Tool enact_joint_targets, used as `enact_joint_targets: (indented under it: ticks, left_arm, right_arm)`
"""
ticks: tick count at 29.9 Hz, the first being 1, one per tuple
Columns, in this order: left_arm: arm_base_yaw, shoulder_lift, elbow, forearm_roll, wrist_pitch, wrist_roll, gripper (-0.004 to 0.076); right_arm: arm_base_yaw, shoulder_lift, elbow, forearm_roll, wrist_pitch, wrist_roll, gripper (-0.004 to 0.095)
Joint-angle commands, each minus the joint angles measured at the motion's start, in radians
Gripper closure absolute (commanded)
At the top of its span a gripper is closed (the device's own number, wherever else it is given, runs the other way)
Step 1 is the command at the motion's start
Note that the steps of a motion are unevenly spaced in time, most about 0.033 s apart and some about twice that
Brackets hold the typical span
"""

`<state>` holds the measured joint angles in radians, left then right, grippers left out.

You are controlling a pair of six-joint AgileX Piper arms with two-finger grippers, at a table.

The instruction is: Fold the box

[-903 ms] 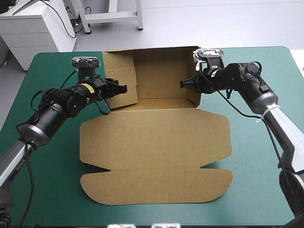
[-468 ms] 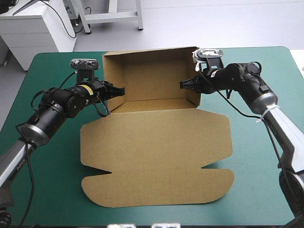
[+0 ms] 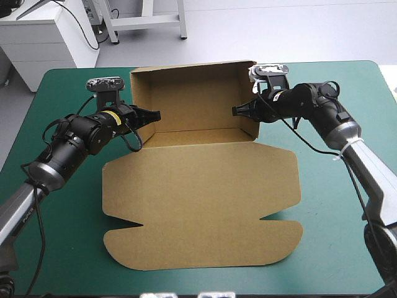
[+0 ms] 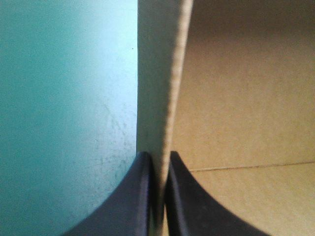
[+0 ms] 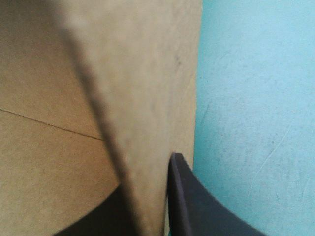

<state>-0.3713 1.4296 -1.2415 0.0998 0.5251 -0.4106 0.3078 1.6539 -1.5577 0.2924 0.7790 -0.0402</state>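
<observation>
Btw L fingers: box wall.

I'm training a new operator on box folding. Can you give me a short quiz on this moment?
1. True or false: the left gripper is shut on the left side wall of the box.
2. The lid is: A) upright, B) flat on the table, C) lifted in the air.
3. Fill in: the right gripper pinches the ___ side wall.
Key: 1 true; 2 B; 3 right.
</observation>
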Motion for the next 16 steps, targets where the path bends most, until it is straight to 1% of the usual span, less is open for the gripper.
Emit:
enact_joint_targets:
  ticks: [1, 3, 5, 8, 9, 10, 12, 13, 14, 16]
  left_arm:
    - [0.008, -0.015, -0.022, -0.020, -0.063, -0.013, 0.0727]
    - [0.008, -0.015, -0.022, -0.028, -0.063, -0.013, 0.0689]
    - [0.008, -0.015, -0.022, -0.035, -0.063, -0.010, 0.0618]
    - [0.008, -0.015, -0.022, -0.063, -0.063, -0.001, 0.0465]
    - [0.008, -0.015, -0.022, -0.070, -0.063, -0.001, 0.0422]
    - [0.008, -0.015, -0.022, -0.076, -0.061, 0.002, 0.0400]
    - [0.008, -0.015, -0.022, -0.076, -0.053, 0.002, 0.0420]
    - [0.008, -0.015, -0.022, -0.076, -0.048, 0.005, 0.0454]
    - [0.008, -0.014, -0.022, -0.076, -0.043, 0.017, 0.0505]
    - [0.008, -0.014, -0.022, -0.074, -0.041, 0.024, 0.0640]
  right_arm:
    - [0.001, -0.064, -0.043, 0.134, -0.045, -0.026, 0.0922]
    - [0.001, -0.064, -0.043, 0.134, -0.033, -0.037, 0.0922]
    - [0.001, -0.064, -0.043, 0.134, -0.028, -0.048, 0.0922]
    - [0.001, -0.064, -0.043, 0.134, -0.013, -0.060, 0.0922]
    - [0.001, -0.064, -0.043, 0.134, -0.007, -0.072, 0.0922]
    - [0.001, -0.064, -0.043, 0.134, 0.001, -0.078, 0.0922]
    - [0.001, -0.064, -0.043, 0.129, 0.021, -0.086, 0.0922]
    - [0.001, -0.064, -0.043, 0.118, 0.031, -0.086, 0.0922]
    - [0.001, -0.064, -0.043, 0.108, 0.042, -0.086, 0.0922]
    - [0.001, -0.061, -0.043, 0.083, 0.053, -0.086, 0.0922]
